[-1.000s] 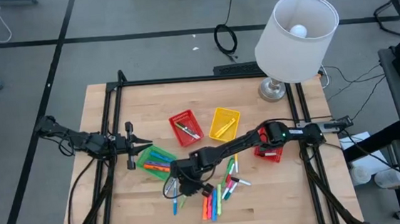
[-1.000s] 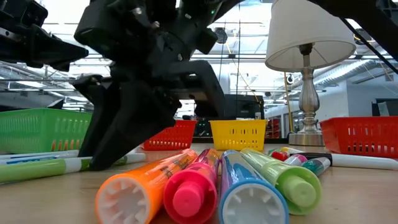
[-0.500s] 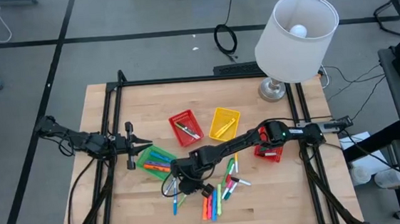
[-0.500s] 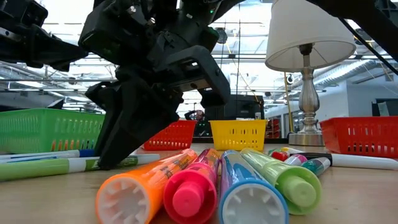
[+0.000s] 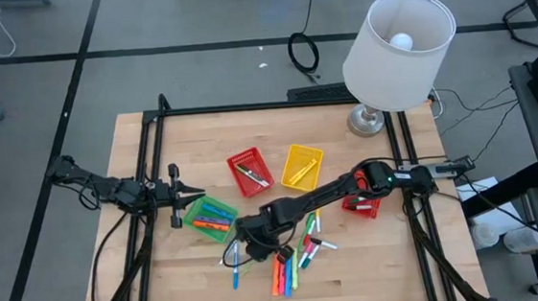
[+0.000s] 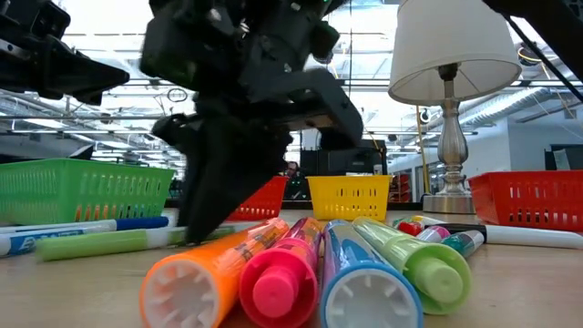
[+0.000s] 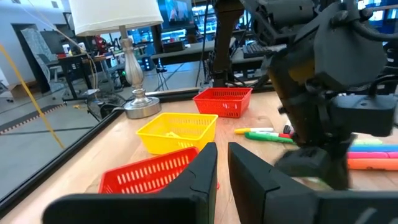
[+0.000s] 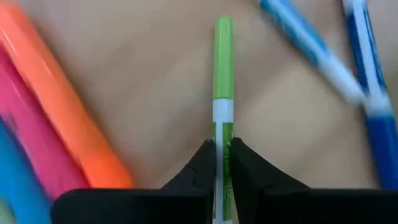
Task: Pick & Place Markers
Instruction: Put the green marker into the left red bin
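Several markers [image 5: 292,259] in orange, pink, blue and green lie loose on the wooden table near its front edge. The low view shows their capped ends [image 6: 301,273]. My right gripper [image 5: 251,246] reaches in from the right and is shut on a thin green marker [image 8: 222,74], which also shows in the low view [image 6: 100,243]. My left gripper [image 5: 195,190] waits partly open and empty at the table's left, beside the green basket [image 5: 209,218], which holds several markers. My right gripper pinches the green marker's barrel [image 8: 222,134] between its two fingers, back from the green cap end [image 8: 224,31]. The fingers slant down from above, one on each side of the barrel. The marker lies about level at table height; I cannot tell if it is clear.
A red basket [image 5: 249,169] and a yellow basket [image 5: 302,164] stand mid-table, and another red basket [image 5: 362,204] stands under my right arm. A lamp [image 5: 395,44] stands at the far right. Blue markers [image 8: 367,74] and an orange one [image 8: 62,106] lie beside the green marker.
My right gripper has moved a little toward the table's right edge, and has closed on the green marker. The marker has gone along with it, still about level at table height.
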